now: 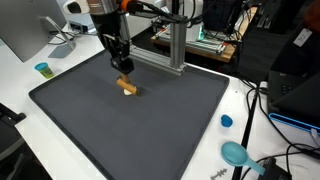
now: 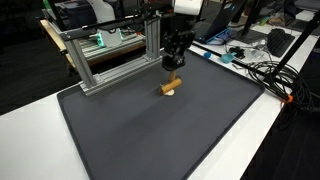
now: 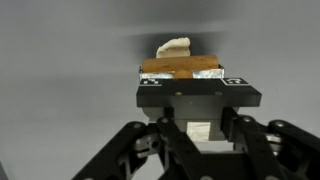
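The gripper is closed on the roller. The roller sits between its tips, low over the mat. A pale lump lies just past the tips. A firm, level hold and slow moves seem best.

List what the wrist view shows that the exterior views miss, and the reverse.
Wrist only: the gripper seen close, clamped on the wooden roller. Exterior only: the aluminium frame, a blue cup, cables and the dark mat out to its edges. Shared: gripper, roller, pale lump and mat surface.
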Action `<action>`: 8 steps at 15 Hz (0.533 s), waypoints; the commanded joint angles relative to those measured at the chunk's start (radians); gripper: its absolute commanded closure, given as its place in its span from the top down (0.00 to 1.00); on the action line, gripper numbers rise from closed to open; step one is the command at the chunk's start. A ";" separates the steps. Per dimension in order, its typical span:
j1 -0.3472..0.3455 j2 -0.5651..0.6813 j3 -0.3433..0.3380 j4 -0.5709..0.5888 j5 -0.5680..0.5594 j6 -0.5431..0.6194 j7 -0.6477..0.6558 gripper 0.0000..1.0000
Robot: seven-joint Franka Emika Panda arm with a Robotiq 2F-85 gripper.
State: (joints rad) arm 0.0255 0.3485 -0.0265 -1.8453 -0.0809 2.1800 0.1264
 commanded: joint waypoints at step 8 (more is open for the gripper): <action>-0.025 0.115 -0.032 0.138 0.005 -0.146 0.023 0.21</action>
State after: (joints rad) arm 0.0064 0.4129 -0.0396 -1.7705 -0.0654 2.1373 0.1317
